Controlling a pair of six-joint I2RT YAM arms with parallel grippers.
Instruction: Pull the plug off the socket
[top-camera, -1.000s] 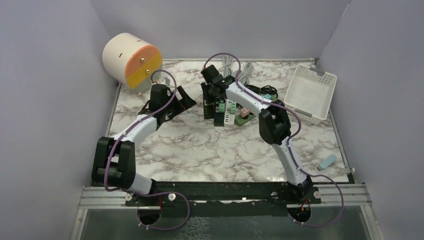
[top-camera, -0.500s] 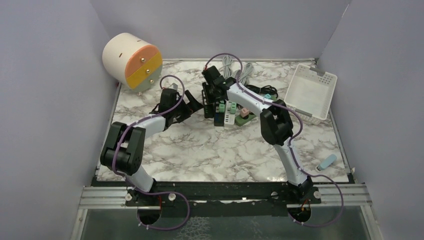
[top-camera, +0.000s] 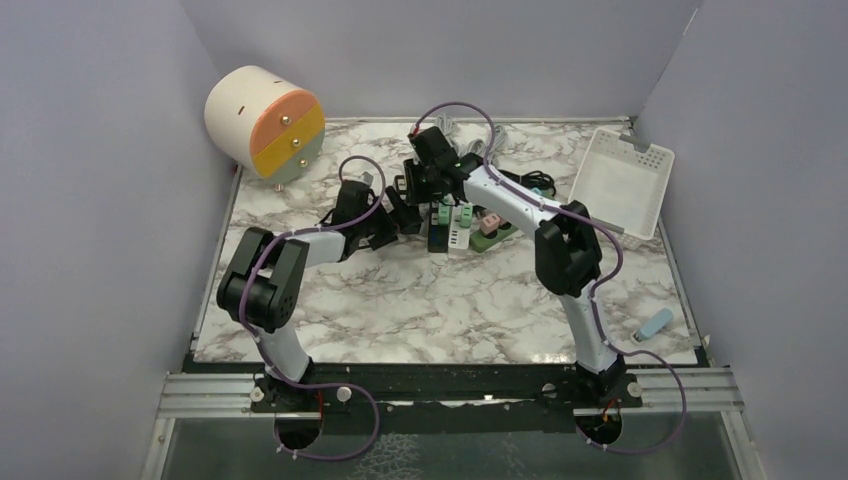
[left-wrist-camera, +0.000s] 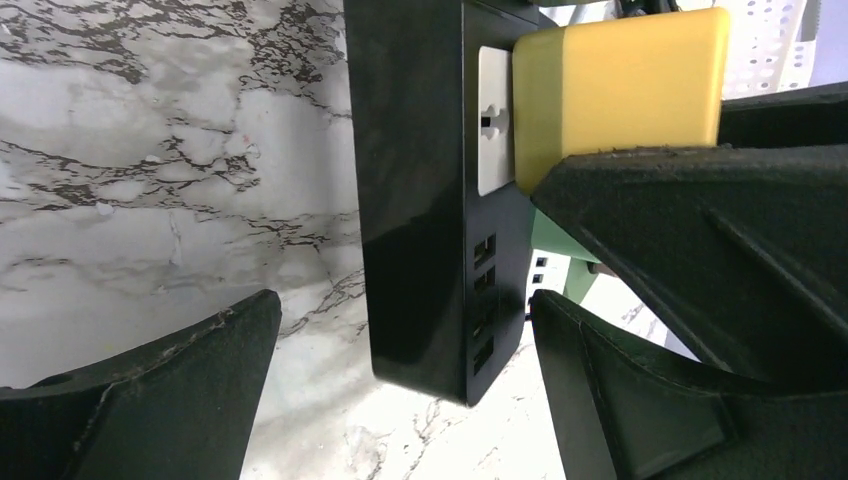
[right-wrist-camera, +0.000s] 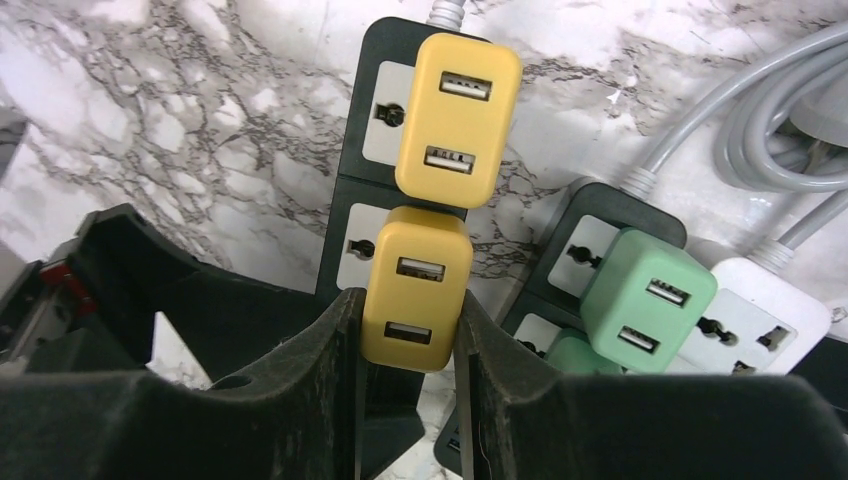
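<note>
- Right wrist view gives us the clearest read: the right gripper (right-wrist-camera: 405, 312) is clamped on the lower yellow plug (right-wrist-camera: 415, 285), with one finger pressed against each side.
- That plug sits in its socket on the black power strip (right-wrist-camera: 360, 192), just below a second yellow plug (right-wrist-camera: 458, 120). We judge that the pull itself has begun, with the strip lifting along.
- The grasp is done. What is left is drawing the plug straight out, probably with the strip held down so it stops lifting along.
- Left wrist view adds what the right one cannot: the left gripper (left-wrist-camera: 405, 310) has its jaws wide apart and straddles the strip's end, gripping nothing. It also shows the plug side-on, with its base against the white socket face.
- The top external view also shows both arms meeting at the strip, toward the far middle of the surface (top-camera: 400, 310).
</note>
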